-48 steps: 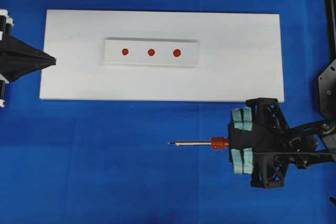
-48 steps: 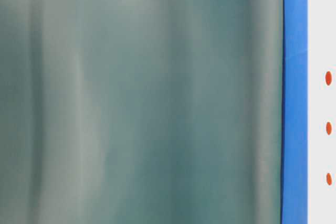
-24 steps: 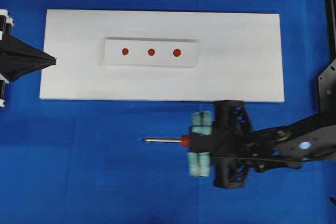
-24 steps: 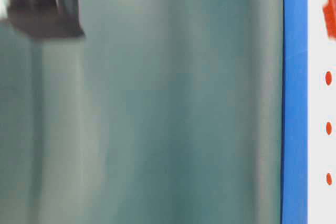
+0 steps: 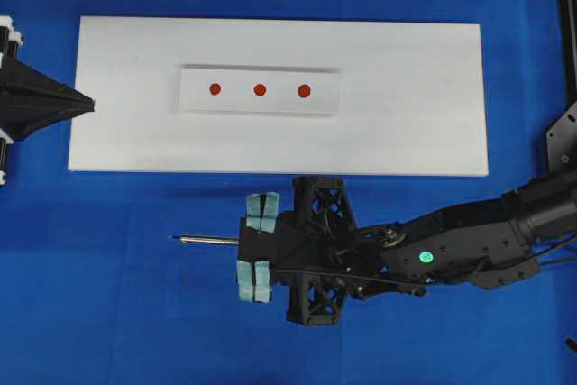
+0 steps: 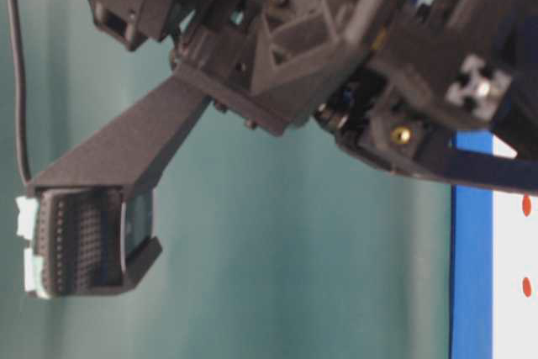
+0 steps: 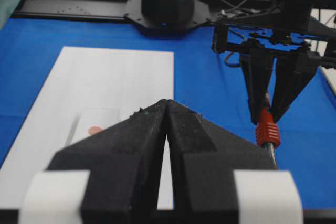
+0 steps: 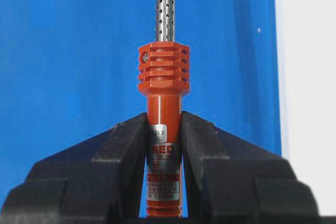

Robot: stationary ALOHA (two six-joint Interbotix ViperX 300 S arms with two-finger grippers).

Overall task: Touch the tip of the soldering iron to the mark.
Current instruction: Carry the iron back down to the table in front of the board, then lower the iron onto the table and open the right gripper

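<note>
My left gripper (image 5: 90,104) sits at the left end of the white board (image 5: 406,132), jaws pressed together with nothing between them, as the left wrist view confirms; it has not moved over the last second. To its right on the board lies the white block (image 5: 260,90) with three red dots in a row, and the mark (image 5: 260,90) is the middle one, untouched. Below the board, over the blue table cover (image 5: 108,313), the tip of the soldering iron (image 5: 175,239) now points left, well past the mark's column and clear of the board's near edge. A second ago it lay much further right, so my right arm has carried the soldering iron (image 8: 164,93) leftward, parallel to the board, without closing on the mark. I judge the approach still outstanding: the shaft must swing toward the block. My right gripper (image 8: 164,145) is clamped on the iron's red handle just behind the ribbed collar, shaft slanting down, arm stretched long and low from the right.
</note>
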